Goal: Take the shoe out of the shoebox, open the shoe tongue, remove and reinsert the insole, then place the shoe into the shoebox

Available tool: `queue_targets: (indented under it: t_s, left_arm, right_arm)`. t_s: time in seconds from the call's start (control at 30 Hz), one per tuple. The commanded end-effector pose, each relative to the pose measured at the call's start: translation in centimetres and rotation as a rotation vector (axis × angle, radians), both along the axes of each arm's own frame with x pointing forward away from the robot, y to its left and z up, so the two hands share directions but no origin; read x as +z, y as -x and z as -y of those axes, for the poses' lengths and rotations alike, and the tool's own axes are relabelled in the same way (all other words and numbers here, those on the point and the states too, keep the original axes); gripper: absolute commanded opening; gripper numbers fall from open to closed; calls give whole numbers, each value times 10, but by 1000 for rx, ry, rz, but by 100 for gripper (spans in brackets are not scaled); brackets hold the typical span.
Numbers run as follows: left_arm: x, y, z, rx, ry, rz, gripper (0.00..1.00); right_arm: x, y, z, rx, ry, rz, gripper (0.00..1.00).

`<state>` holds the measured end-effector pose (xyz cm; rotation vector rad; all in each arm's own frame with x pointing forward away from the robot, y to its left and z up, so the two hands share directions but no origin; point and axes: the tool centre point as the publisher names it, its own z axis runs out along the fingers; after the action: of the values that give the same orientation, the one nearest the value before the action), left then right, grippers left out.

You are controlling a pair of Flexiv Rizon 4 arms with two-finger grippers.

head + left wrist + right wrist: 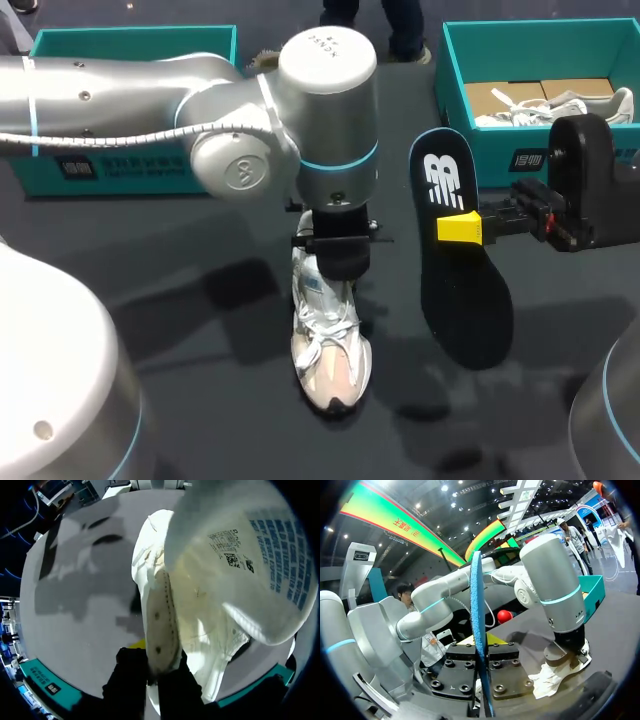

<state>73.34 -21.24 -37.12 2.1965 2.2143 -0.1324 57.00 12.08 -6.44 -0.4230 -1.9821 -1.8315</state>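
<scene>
A white shoe stands on the dark table with its toe toward the near edge. My left gripper comes straight down onto its opening. In the left wrist view the gripper is shut on the perforated edge of the shoe's upper, and the tongue is folded up and open. To the right, my right gripper holds the black insole in the air, clear of the shoe. The right wrist view shows the insole edge-on, clamped between the fingers of the right gripper.
The teal shoebox stands at the back right with another white shoe and brown paper inside. A second teal box stands at the back left, behind my left arm.
</scene>
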Motion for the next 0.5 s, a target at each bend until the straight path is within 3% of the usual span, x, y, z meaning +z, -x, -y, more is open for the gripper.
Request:
queue_targets:
  t_s: [0.03, 0.3, 0.37, 0.5]
  left_arm:
    - [-6, -2, 6, -9, -7, -7, 0]
    - [-13, -6, 7, -9, -12, -21, 0]
    - [-14, -7, 7, -8, -14, -24, 24]
    - [-11, -8, 7, -5, -5, -18, 33]
  right_arm:
    - [0, 2, 0, -3, 2, -1, 0]
    - [0, 2, 0, -3, 2, -1, 0]
    - [0, 2, 0, -3, 2, -1, 0]
    - [0, 2, 0, -3, 2, -1, 0]
